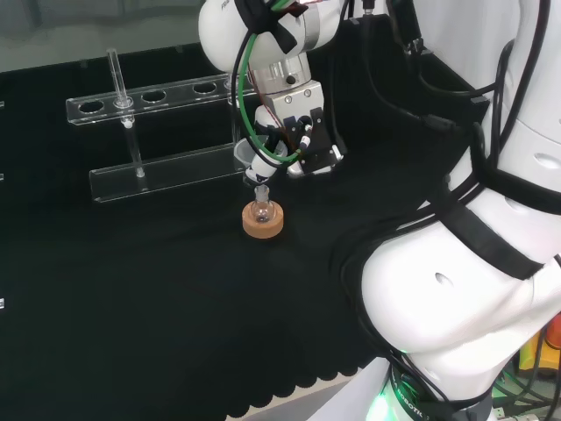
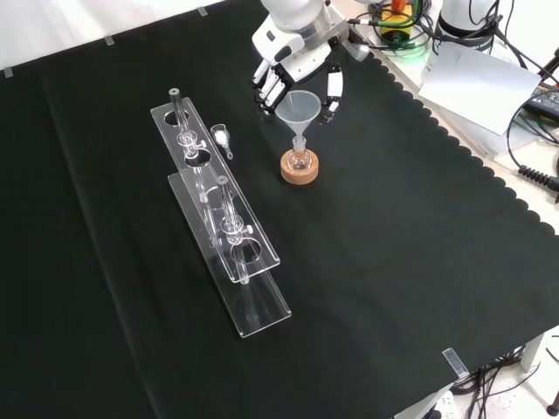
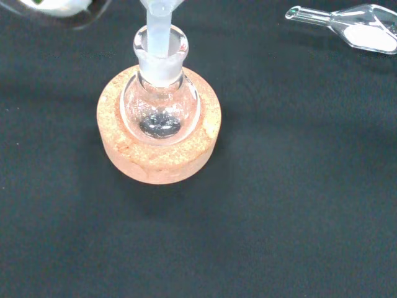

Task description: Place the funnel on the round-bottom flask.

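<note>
Front view: the hand (image 2: 297,65) comes in from the top, its fingers (image 2: 333,87) curled down on either side of the funnel (image 2: 300,109) and holding it by the cone. The funnel stands upright, wide mouth up, directly above the flask (image 2: 300,161), which sits in a cork ring (image 2: 300,172) on the surface (image 2: 393,262). The ring keeps the round-bottomed vessel from rolling, so the neck stays vertical for the stem.

Wrist view: the funnel stem (image 3: 159,31) is inside the flask neck (image 3: 160,53), roughly centred in the opening. Whether the cone rests its weight on the rim cannot be told. The small dark patch at the flask bottom is the cloth seen through the glass. A clear scoop (image 3: 347,22) with white powder lies apart on the cloth, clear of the work.

Head view: a clear rack (image 1: 158,140) with a tube stands behind the flask, well apart.

Judgement: placement is nearly complete; release of the fingers remains. Risk: a sideways pull on release could tip the funnel or shift the flask on its ring.
</note>
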